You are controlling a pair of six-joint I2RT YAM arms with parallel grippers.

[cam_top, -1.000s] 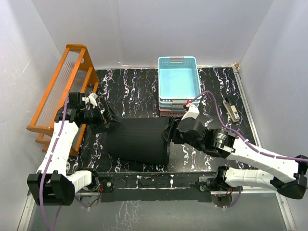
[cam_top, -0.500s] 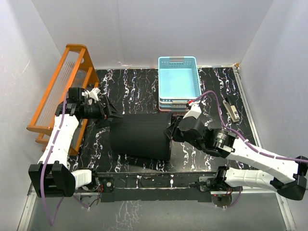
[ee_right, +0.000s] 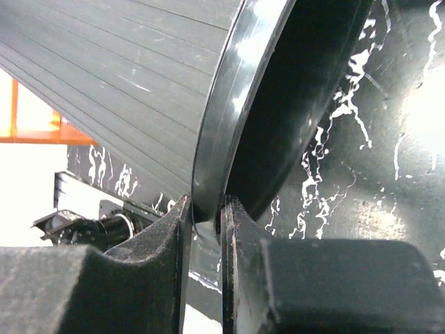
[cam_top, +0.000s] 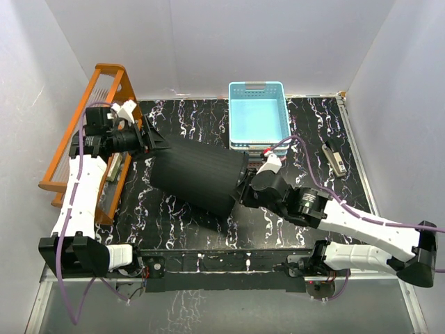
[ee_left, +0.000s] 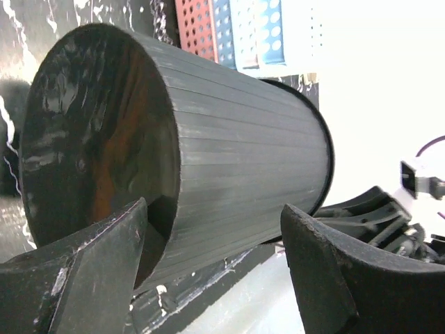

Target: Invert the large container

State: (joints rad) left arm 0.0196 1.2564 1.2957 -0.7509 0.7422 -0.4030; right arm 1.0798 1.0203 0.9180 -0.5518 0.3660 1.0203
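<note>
The large container (cam_top: 198,177), a black ribbed round bin, lies tilted on its side on the marble table, its closed base toward the back left and its rim toward the right. My right gripper (cam_top: 245,189) is shut on the rim (ee_right: 215,146), one finger outside the wall and one inside, as the right wrist view shows (ee_right: 205,209). My left gripper (cam_top: 154,144) is at the base end. In the left wrist view its fingers stand wide apart (ee_left: 214,223). The left finger (ee_left: 104,264) lies against the edge of the container's base (ee_left: 97,132), and the right finger (ee_left: 334,271) is clear of the wall.
An orange rack (cam_top: 90,132) stands along the left wall, close behind my left arm. A stack of blue, white and pink baskets (cam_top: 259,118) sits at the back, just beyond the container's rim. A small grey object (cam_top: 334,158) lies at the right.
The container's base end swung toward the back left and tilted, with the left gripper following it there. The right gripper closed on the rim and moved slightly down and left.
</note>
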